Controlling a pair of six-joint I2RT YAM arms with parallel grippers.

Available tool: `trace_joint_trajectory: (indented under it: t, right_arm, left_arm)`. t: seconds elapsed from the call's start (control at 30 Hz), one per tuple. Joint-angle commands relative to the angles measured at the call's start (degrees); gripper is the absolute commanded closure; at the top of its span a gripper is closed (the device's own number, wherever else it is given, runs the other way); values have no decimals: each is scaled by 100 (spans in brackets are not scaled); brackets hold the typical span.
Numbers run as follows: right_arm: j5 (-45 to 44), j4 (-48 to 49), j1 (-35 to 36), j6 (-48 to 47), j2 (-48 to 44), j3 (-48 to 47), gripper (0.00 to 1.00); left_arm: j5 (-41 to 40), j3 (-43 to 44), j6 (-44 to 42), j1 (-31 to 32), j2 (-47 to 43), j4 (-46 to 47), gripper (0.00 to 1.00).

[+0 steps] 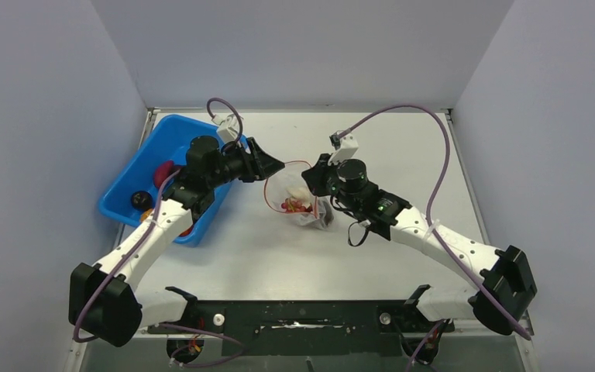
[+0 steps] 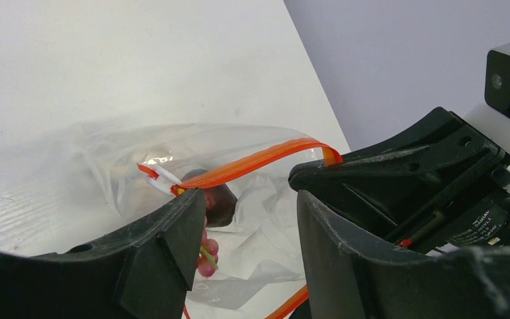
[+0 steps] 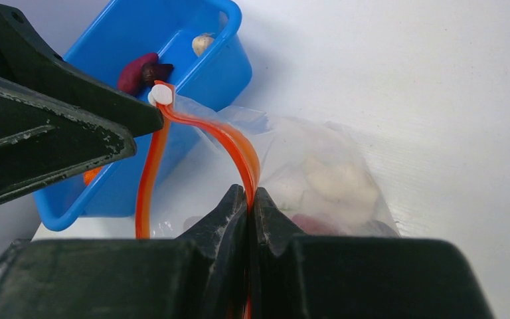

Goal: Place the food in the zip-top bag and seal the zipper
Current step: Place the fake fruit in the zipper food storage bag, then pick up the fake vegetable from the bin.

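Note:
The clear zip-top bag (image 1: 304, 209) sits mid-table with its mouth held up and wide. Its red zipper (image 1: 295, 162) forms a loop. My right gripper (image 3: 249, 197) is shut on the zipper strip (image 3: 242, 149) at the bag's right side. My left gripper (image 2: 251, 199) is open at the mouth's left end, beside the white slider (image 2: 164, 175), with nothing between its fingers. Food lies inside the bag: a white piece (image 3: 337, 186), a dark piece (image 2: 220, 203) and pink grapes (image 2: 206, 257). More food, such as a purple piece (image 3: 135, 72), lies in the blue bin.
The blue bin (image 1: 172, 138) stands at the table's left edge, just behind my left arm, holding a dark piece (image 1: 137, 200) and a pale one (image 3: 202, 44). Grey walls close the table on three sides. Purple cables arc above both arms.

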State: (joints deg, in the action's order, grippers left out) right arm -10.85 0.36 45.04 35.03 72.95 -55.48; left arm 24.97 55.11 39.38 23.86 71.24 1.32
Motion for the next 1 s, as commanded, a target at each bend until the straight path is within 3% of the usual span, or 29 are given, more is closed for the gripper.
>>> trace_joint_trajectory:
  t: [0.0,0.17,0.43,0.7,0.97]
  right_arm:
    - [-58,377,-19,42,-308,26,100]
    - [-292,123,-19,46,-432,64,100]
    - [-548,64,-37,101,-920,440,100]
    - [-543,-51,-106,-90,-1028,423,100]
    - [-587,-261,-205,-242,-1071,231,100]
  left_arm:
    - [-282,311,-238,-8,-259,19,48]
    - [-748,500,-524,-45,-308,-413,48]
    - [-2375,751,-1489,-330,-488,-1312,48]
    - [-2329,553,-1340,-1853,-168,-1122,41]
    - [-2473,686,-1371,-2517,734,-657,34]
